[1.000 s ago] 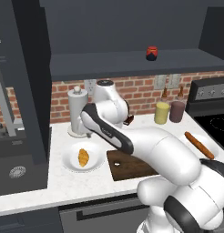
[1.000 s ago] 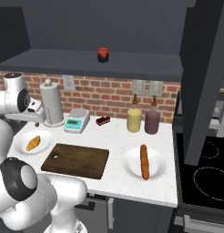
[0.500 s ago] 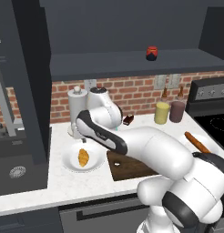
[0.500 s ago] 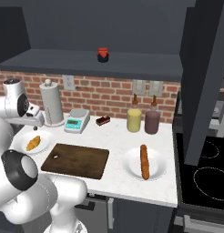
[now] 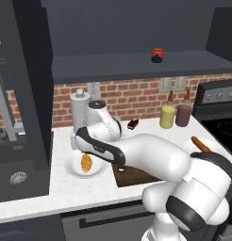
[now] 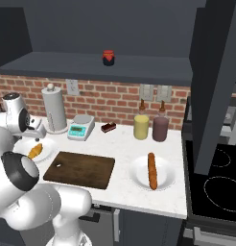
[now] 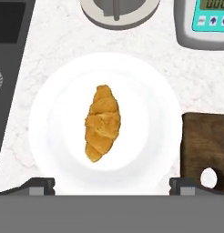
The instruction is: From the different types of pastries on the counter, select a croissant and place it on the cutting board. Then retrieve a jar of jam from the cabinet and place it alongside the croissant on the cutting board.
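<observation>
Lower than a second ago, the end effector (image 7: 112,184) now hangs open, fingertips wide apart, above the croissant (image 7: 103,123). Croissant lies in the middle of a white plate (image 7: 145,95) on the counter (image 7: 54,41), near the cutting board (image 7: 207,141).

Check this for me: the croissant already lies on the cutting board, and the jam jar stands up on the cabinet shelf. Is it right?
Not quite. The croissant lies on a round white plate beside the cutting board, as the hand view shows. The jam jar does stand on the cabinet shelf.
</observation>
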